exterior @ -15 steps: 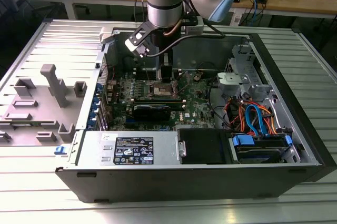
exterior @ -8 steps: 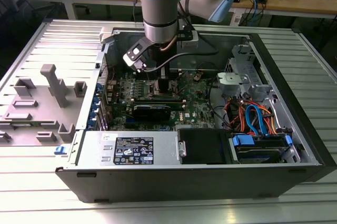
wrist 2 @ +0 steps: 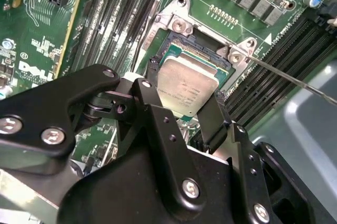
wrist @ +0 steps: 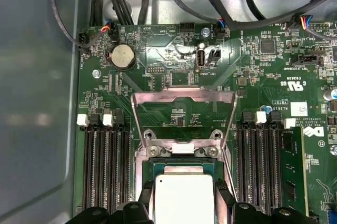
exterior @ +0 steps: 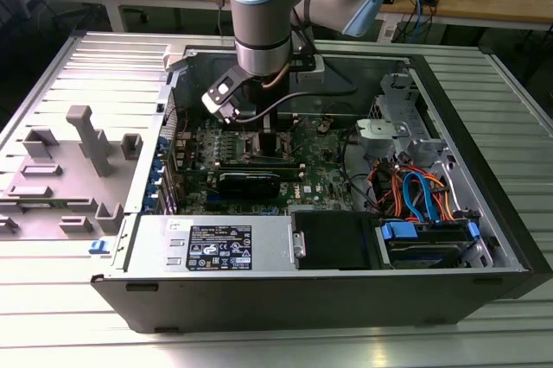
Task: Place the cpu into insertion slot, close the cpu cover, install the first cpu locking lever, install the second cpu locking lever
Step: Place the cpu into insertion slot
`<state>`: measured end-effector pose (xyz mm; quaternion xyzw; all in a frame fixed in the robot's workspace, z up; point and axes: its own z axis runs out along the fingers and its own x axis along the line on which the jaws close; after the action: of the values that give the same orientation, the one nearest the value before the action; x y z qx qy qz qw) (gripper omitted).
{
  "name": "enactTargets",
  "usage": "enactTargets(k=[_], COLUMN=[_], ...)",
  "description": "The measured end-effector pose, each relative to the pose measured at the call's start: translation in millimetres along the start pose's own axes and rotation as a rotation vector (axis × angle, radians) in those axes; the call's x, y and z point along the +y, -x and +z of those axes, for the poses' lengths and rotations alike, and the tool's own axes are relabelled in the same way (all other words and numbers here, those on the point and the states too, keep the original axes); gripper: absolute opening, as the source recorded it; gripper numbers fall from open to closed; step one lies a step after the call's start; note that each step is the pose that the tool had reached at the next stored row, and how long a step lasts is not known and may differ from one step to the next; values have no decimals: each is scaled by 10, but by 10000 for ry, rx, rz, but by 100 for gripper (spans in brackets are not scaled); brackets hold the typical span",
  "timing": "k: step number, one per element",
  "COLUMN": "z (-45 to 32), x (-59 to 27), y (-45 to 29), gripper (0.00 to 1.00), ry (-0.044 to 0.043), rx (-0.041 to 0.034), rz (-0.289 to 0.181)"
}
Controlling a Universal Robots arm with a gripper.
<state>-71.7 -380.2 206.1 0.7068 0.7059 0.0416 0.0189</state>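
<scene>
Silver-grey cpu (wrist 2: 185,90) clamped by its edges in the gripper (wrist 2: 181,99), arm (exterior: 259,14) hanging vertically over the insertion slot (wrist 2: 181,45), cpu cover (wrist: 184,95) raised open.

Memory strips (wrist: 105,166) flank the insertion slot (wrist: 181,165); the open cpu cover (wrist: 183,96) seemingly bars one end.

cpu (wrist: 183,197) between fingers (wrist 2: 158,124), over insertion slot (wrist: 181,153) | cpu cover (wrist: 182,97) open beyond it | memory strips (wrist: 105,166) flank slot
</scene>
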Motion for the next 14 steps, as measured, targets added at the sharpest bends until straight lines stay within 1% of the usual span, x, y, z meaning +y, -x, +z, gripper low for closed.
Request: enactTargets(k=[14], z=[50], x=[-15], y=[2], gripper=[54], ry=[0], rx=[-2], rz=[16])
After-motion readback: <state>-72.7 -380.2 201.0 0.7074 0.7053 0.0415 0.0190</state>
